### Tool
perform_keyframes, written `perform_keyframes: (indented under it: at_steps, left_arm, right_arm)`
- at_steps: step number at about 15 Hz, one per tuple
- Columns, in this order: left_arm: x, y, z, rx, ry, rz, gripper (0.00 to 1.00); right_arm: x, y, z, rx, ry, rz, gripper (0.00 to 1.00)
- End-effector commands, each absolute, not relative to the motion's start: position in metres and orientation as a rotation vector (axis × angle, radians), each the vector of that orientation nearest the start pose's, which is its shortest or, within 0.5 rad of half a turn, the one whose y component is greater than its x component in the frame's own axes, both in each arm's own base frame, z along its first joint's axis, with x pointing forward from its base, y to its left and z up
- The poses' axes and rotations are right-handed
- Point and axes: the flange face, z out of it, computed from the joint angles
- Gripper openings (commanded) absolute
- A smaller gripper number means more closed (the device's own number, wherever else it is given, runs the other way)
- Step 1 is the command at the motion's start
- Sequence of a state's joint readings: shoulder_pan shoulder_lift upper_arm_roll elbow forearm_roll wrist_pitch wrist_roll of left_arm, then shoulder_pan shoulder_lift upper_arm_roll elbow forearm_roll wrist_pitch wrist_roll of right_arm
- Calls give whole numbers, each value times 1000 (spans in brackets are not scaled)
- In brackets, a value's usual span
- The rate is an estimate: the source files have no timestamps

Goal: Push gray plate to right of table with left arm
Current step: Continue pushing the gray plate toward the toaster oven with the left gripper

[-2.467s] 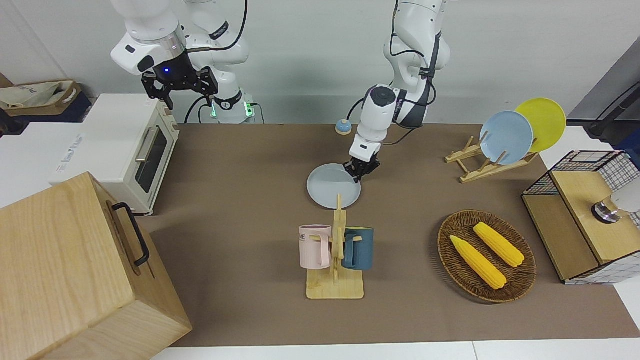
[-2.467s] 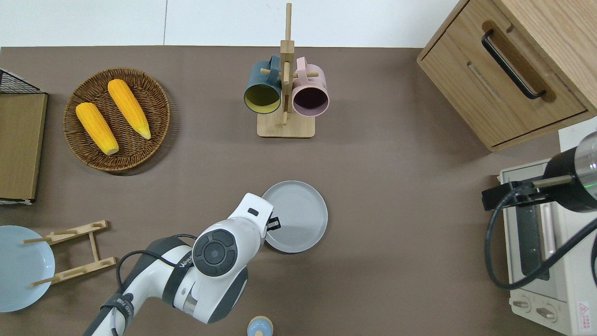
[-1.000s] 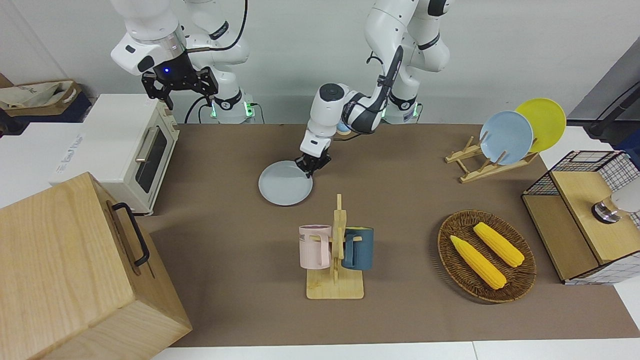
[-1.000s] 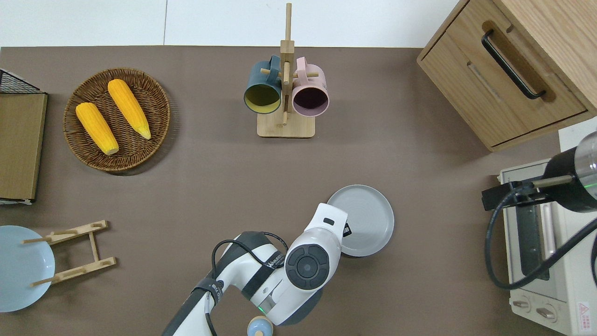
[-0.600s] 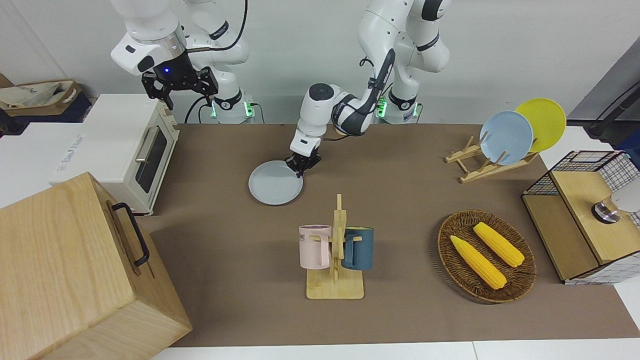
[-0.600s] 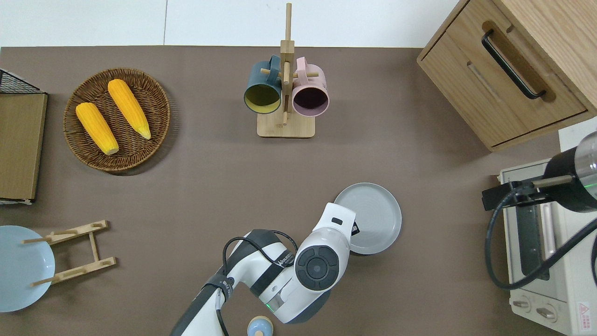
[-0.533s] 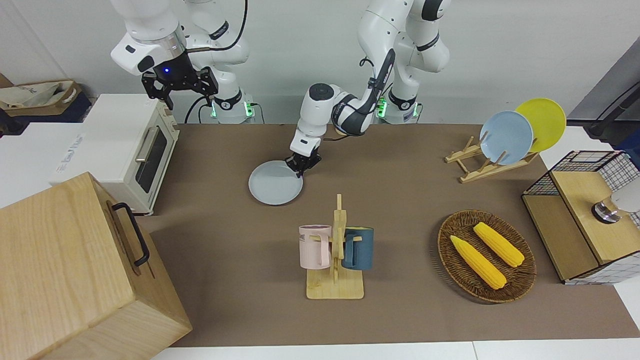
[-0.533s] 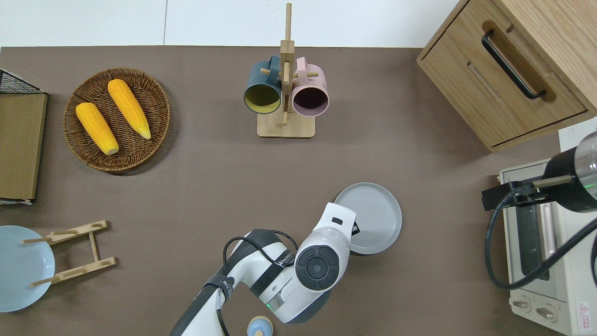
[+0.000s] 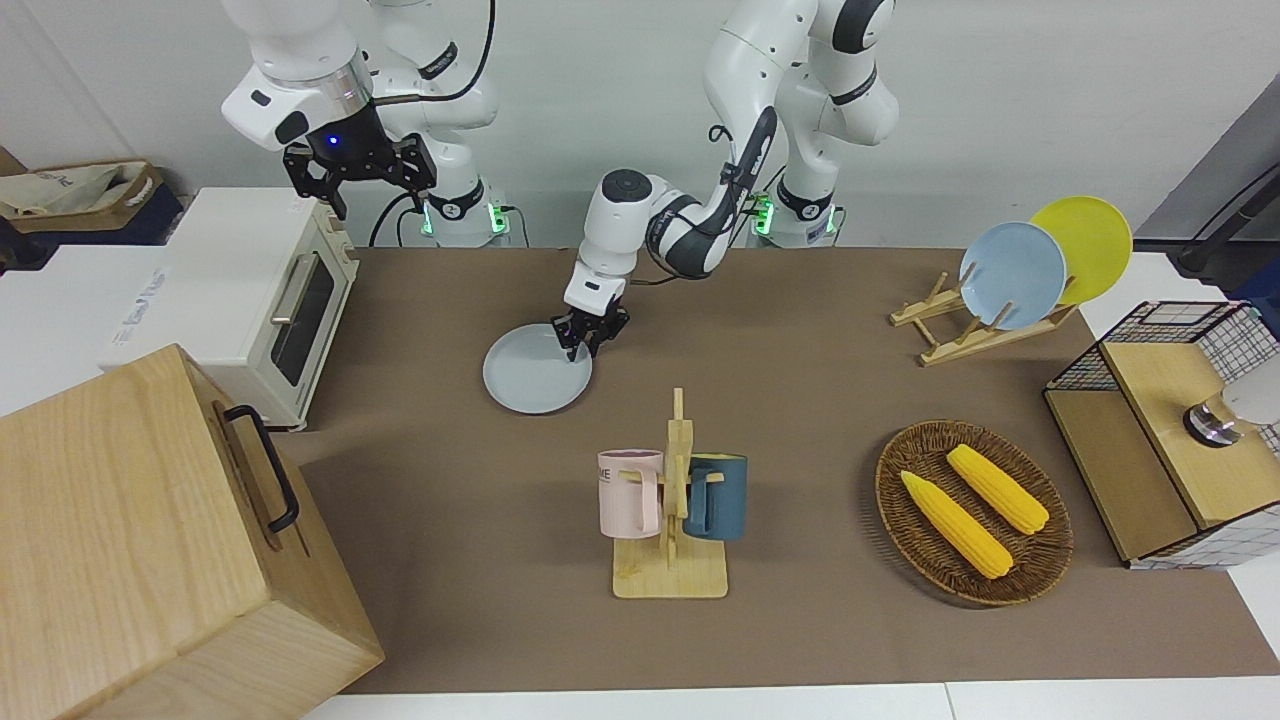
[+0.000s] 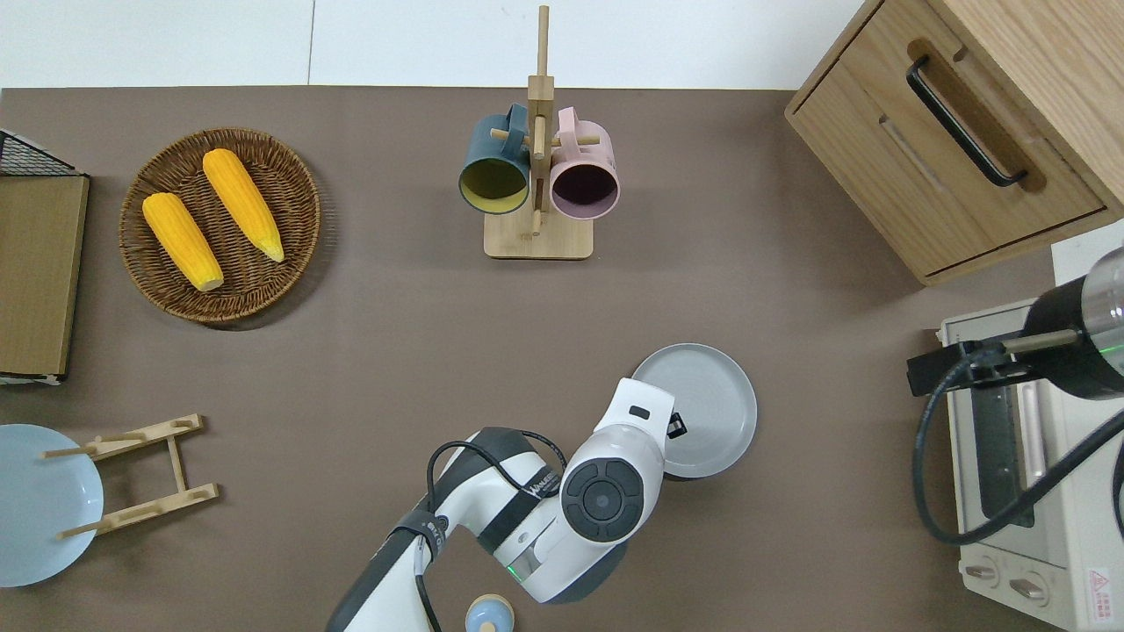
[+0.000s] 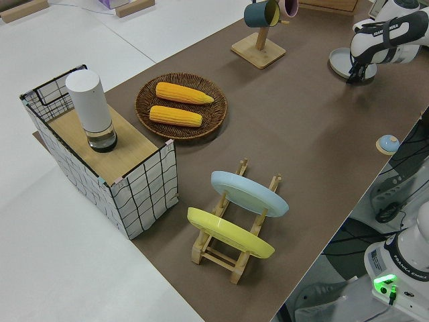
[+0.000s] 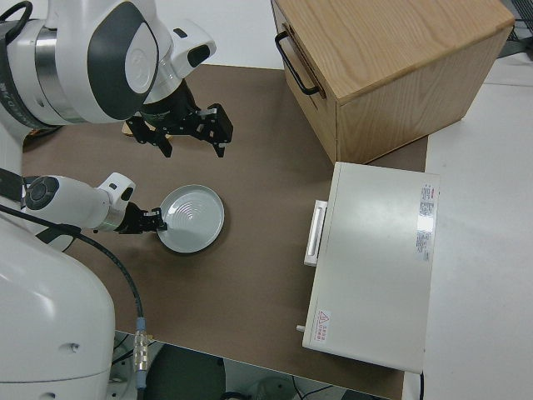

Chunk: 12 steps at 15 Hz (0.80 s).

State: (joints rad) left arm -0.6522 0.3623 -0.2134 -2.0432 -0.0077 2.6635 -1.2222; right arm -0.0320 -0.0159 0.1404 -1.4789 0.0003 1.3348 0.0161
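The front view faces the robots across the table (image 9: 820, 330); the overhead looks straight down, the left arm entering at the bottom, the right arm at the right edge. The left side view looks diagonally along the table from a raised corner; the right side view sits close above the right arm. All four share the gray plate (image 10: 707, 412)

The shallow round pale gray plate (image 10: 707, 404) has a smooth, faintly satin surface with fine concentric rings, and it lies on the matt brown mat of the table (image 10: 369, 351). The left arm (image 9: 690, 225) is cased in glossy white plastic with a black cable. The large box-shaped cabinet (image 9: 130, 540) at the right arm's end is pale unpainted wood with visible grain; the round basket (image 9: 975, 512) is rough dark woven wicker.
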Motion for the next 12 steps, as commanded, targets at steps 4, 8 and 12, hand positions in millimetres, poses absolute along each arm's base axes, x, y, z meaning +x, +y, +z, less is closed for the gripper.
perform_keyframes:
  at_steps: [4, 8, 12]
  left_arm:
    - [409, -475, 290, -3323, -663, -119, 987]
    - [413, -468, 300, -3299, -658, -114, 987]
    - [416, -458, 321, -3289, -610, -128, 989]
  right_arm:
    - [518, 57, 660, -3139, -124, 208, 983]
    - [518, 57, 660, -3139, -124, 208, 983]
    - [518, 56, 660, -3139, -121, 208, 983]
